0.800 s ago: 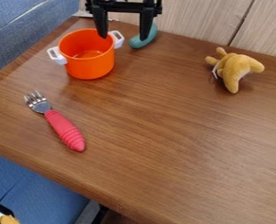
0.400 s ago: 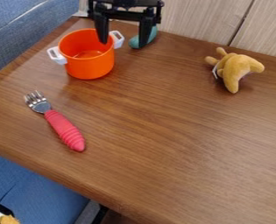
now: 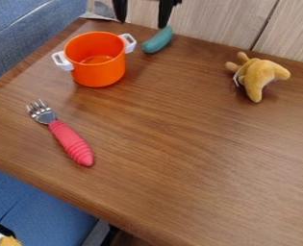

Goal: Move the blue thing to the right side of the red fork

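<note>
At the top edge of the camera view hangs the black gripper, open, with its two fingers spread and nothing between them. Close by its right finger, toward the back of the table, lies a blue-green oblong thing, tilted up to the right and not touched by the pot. On the left part of the table the red fork lies with its metal tines toward the upper left and its ridged handle toward the lower right.
An orange pot with white handles stands between the fork and the blue-green thing. A yellow-brown plush toy lies at the right. The wooden table meets a panelled wall at the back.
The gripper has moved toward the back of the table and now uncovers the blue-green thing. The fork, pot and plush toy have stayed put.
</note>
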`<state>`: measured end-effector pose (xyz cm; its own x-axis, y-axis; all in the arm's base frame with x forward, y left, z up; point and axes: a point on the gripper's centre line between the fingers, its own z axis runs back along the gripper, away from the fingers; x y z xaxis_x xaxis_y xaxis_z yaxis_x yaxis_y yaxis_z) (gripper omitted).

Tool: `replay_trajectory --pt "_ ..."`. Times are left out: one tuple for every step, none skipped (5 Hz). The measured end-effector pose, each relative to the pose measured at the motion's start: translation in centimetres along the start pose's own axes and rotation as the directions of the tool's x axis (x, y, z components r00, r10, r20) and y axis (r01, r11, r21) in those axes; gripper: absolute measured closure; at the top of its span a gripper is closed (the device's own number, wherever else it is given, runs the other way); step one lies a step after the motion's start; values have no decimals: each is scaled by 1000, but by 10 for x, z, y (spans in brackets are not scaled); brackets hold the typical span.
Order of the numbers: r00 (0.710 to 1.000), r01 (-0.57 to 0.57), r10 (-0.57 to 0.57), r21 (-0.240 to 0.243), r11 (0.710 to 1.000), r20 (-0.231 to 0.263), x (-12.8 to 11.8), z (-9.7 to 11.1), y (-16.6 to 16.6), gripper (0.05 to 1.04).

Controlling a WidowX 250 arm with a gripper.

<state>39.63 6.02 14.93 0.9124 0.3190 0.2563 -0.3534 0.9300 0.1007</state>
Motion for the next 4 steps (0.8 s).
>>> replay_trajectory --pt "1000 -6 6 -33 999 -11 19 -11 1 82" --pt "1000 5 -6 -20 1000 -20 30 -23 0 82" --pt "999 32 -34 -41 999 -40 30 -41 -6 82" --pt "995 58 -65 -87 995 -78 27 -55 -15 82"
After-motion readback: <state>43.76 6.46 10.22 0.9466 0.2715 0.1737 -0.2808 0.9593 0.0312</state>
